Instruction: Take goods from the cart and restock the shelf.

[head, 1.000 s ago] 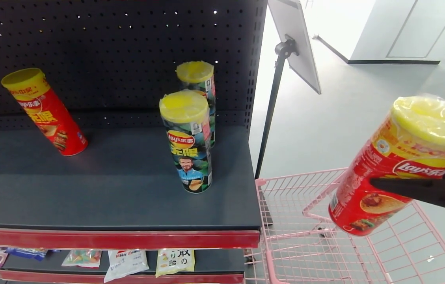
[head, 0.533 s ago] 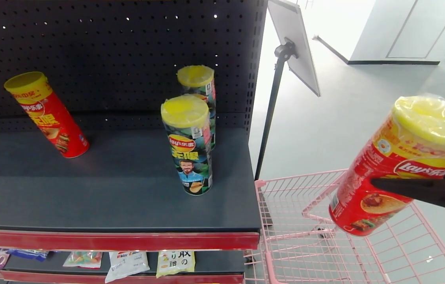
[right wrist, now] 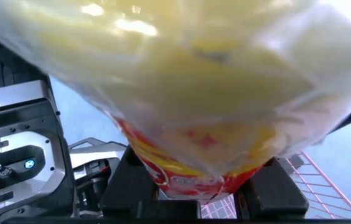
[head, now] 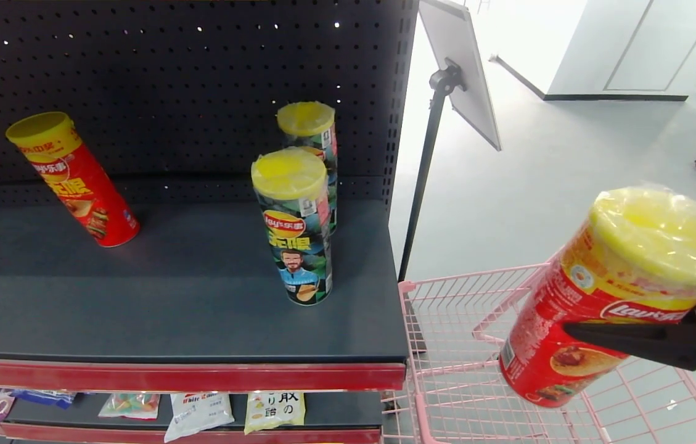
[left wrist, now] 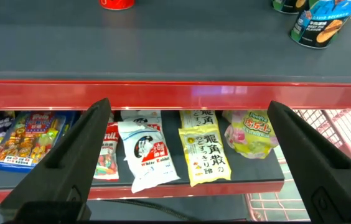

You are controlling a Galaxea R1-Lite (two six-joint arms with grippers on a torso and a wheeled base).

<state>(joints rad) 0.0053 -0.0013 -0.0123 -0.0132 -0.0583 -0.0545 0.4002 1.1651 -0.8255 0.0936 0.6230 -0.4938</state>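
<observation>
Dark shelf [head: 169, 308] with a pegboard back and a red front lip; pink wire cart [head: 465, 345] just beside its right end. On the shelf stand a red can [head: 73, 179] at the back left and two dark cans [head: 293, 225] one behind the other near the right end. The red chip can [head: 619, 265] hangs tilted over the cart, well apart from the shelf — right gripper [head: 606, 327] clamped across its middle. Likely a light cardboard tube, stiff but dentable, its film wrap slick and loose over the lid, so mid-body is the sound hold. Left gripper [left wrist: 188, 168] — jaws spread wide, empty — faces the snack packets [left wrist: 203, 152] on the lower tier.
</observation>
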